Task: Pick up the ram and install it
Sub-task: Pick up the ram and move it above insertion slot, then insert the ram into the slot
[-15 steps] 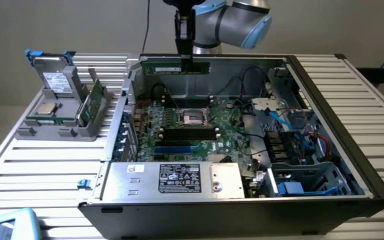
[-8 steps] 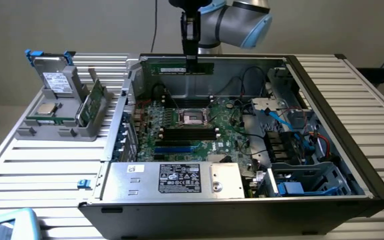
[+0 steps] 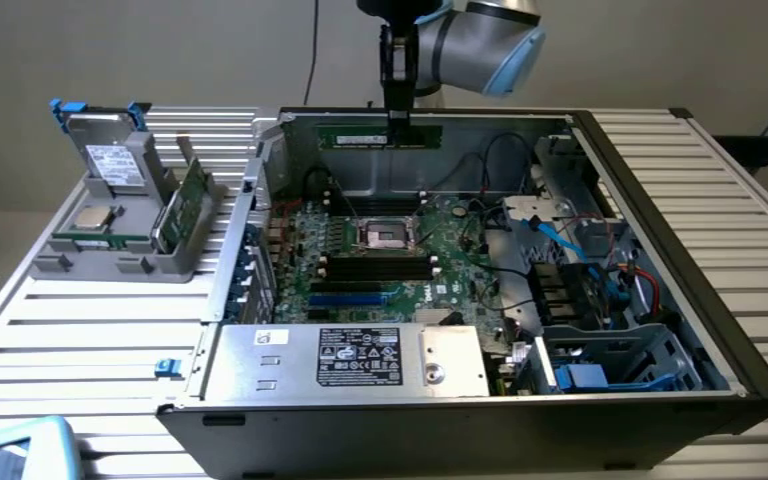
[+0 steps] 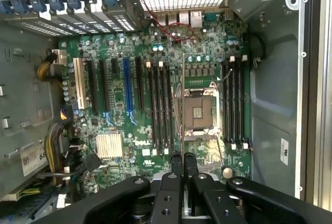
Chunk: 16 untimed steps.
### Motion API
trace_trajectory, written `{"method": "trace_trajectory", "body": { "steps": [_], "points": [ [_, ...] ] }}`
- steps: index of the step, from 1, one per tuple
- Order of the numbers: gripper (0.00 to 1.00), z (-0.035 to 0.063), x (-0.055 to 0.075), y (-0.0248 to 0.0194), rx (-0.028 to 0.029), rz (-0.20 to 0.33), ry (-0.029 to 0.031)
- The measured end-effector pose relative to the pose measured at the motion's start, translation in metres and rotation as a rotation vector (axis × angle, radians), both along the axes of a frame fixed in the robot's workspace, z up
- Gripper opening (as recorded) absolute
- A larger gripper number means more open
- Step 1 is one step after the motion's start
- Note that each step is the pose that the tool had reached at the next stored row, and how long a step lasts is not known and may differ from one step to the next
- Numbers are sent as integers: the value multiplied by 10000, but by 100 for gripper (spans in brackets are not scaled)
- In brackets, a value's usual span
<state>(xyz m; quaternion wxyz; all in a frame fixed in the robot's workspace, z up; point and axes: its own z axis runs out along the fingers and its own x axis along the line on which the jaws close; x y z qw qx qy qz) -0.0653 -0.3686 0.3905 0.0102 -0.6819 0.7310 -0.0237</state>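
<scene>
My gripper (image 3: 396, 118) hangs above the back of the open computer case (image 3: 704, 240), shut on the ram (image 3: 364, 136), a long green stick held level with its long edge down. In the wrist view the black fingers (image 4: 177, 164) close on the ram (image 4: 182, 105), which appears edge-on as a thin line over the motherboard (image 4: 119, 125). Below lie the long black memory slots (image 3: 377, 267) (image 4: 161, 107), with a second group (image 4: 233, 102) on the other side of the processor socket (image 3: 387, 233) (image 4: 199, 111). The ram is well above the board and touches nothing.
A grey holder (image 3: 57, 262) at the exterior view's left carries a boxy drive (image 3: 117, 165), a square silver chip (image 3: 95, 218) and another green board (image 3: 187, 205). Inside the case are a power supply (image 3: 344, 355), blue and black cables (image 3: 558, 240) and drive bays (image 3: 611, 360).
</scene>
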Motion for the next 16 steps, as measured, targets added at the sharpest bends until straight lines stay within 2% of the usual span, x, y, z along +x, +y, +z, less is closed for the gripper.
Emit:
{"method": "trace_trajectory", "body": {
  "steps": [12, 16],
  "points": [
    [13, -3, 6, 0, 1, 2, 0],
    [13, -32, 6, 0, 0, -1, 0]
  ]
}}
